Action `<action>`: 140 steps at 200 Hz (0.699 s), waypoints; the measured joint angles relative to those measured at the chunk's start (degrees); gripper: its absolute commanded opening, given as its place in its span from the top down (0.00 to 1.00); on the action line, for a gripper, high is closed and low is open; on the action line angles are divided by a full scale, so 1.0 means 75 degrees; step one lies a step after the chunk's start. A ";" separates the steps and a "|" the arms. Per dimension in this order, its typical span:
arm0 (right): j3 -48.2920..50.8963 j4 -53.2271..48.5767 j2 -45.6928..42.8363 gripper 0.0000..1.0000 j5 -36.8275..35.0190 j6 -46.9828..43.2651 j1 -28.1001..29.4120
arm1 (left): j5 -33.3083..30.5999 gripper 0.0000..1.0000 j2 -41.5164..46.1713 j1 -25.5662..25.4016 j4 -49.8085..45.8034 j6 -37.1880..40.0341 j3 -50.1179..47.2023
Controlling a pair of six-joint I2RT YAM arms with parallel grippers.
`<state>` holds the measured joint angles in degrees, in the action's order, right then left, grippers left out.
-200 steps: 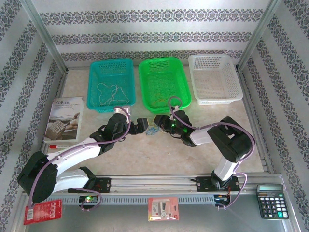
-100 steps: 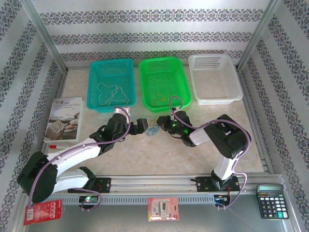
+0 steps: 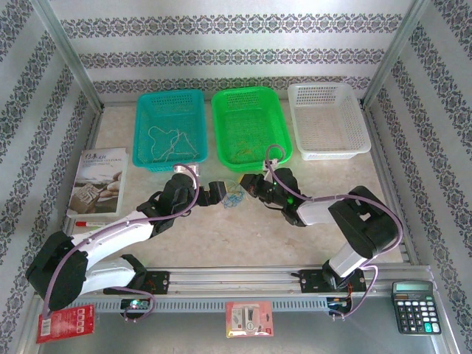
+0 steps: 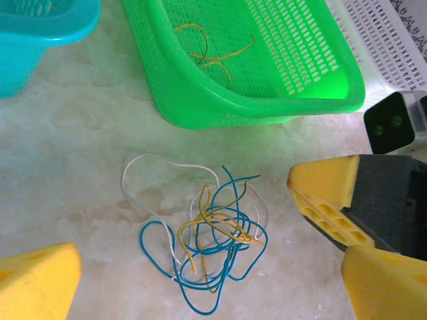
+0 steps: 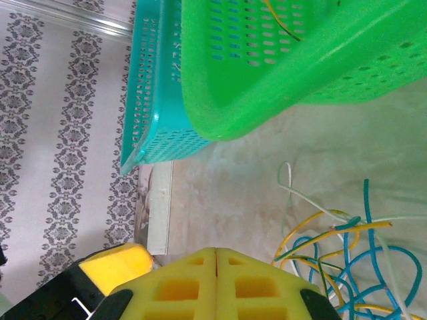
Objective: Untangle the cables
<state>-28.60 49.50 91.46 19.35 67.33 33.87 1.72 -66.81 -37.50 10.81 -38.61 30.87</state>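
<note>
Left wrist, green basket (image 4: 220,110) beyond cables (image 4: 213,240) (tangled)

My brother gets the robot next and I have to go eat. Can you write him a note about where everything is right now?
Left gripper: open, holding nothing, just left of the tangle.
Right gripper: shut, nothing seen between its fingers, just right of the tangle.
Cables: the tangle of blue, white and yellow-orange cords lies on the table in front of the green basket.
Done: a cream-white cable lies in the teal basket; a yellow-orange cable lies in the green basket.
Left: pull the tangle apart, cord by cord.
</note>
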 measured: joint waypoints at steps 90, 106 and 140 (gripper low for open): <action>0.0000 -0.0469 -0.0003 0.55 -0.0117 -0.0149 0.0003 | -0.0096 0.00 -0.1195 0.0006 -0.0396 0.0169 0.0618; 0.0000 -0.0472 -0.0003 0.55 -0.0146 -0.0149 0.0003 | -0.0312 0.00 -0.1454 0.0009 -0.0670 0.0169 0.0889; 0.0000 -0.0466 0.0055 0.54 -0.0178 -0.0146 0.0003 | -0.0729 0.00 -0.1926 0.0009 -0.1180 0.0169 0.1335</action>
<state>-28.60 46.00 91.88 18.02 66.24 33.89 -3.75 -81.25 -37.43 1.96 -37.34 40.88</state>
